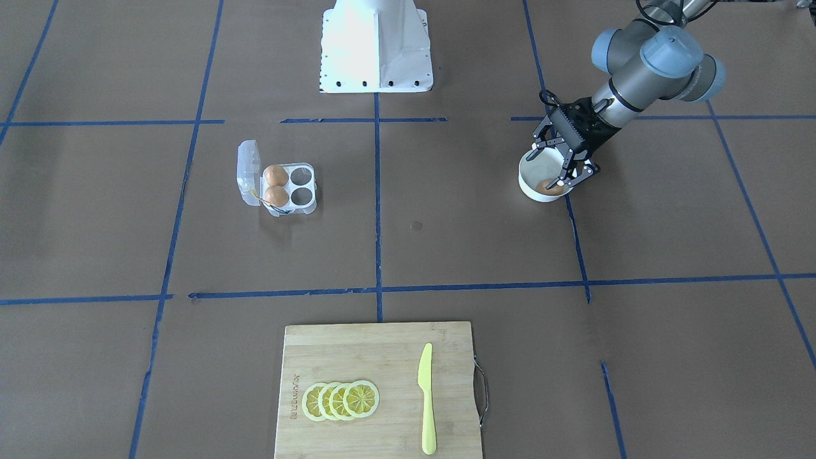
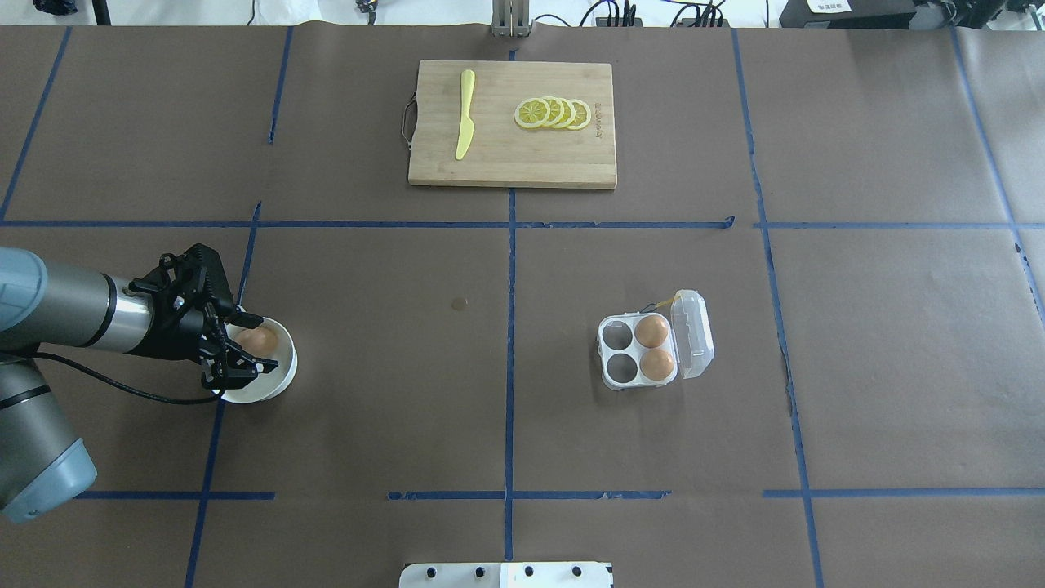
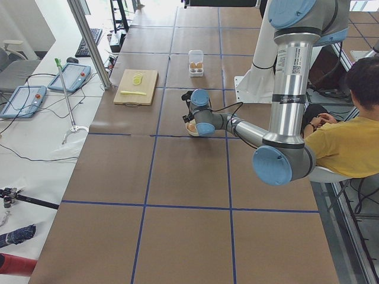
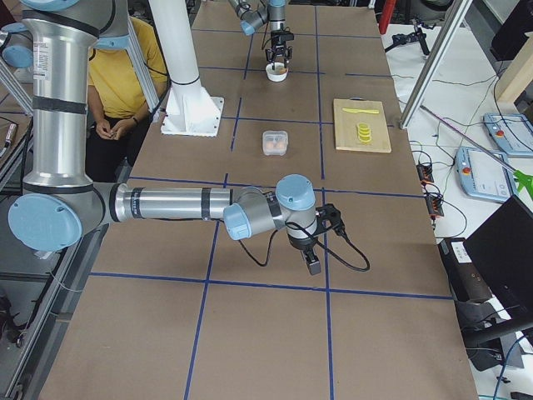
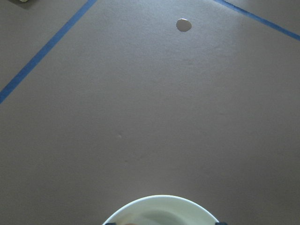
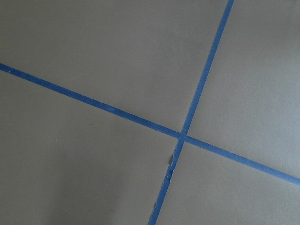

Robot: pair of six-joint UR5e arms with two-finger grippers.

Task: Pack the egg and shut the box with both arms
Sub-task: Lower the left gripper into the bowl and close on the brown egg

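Orange-brown egg [image 2: 256, 340], white bowl [image 2: 286, 367] (blue-taped brown table [image 2: 375, 384]).

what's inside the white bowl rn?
One orange-brown egg, with the left gripper reaching into the white bowl, fingers open on either side of it. The bowl floor under the egg and gripper is covered, and contact with the egg can't be judged.

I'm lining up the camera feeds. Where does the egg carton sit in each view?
Front-facing: carton left of centre.
Overhead: carton right of centre.
Exterior left: carton far, upper middle.
Exterior right: carton upper middle.
Left wrist: not clearly in it.
Right wrist: not in it.
Landmark: the cutting board, in all four exterior views.
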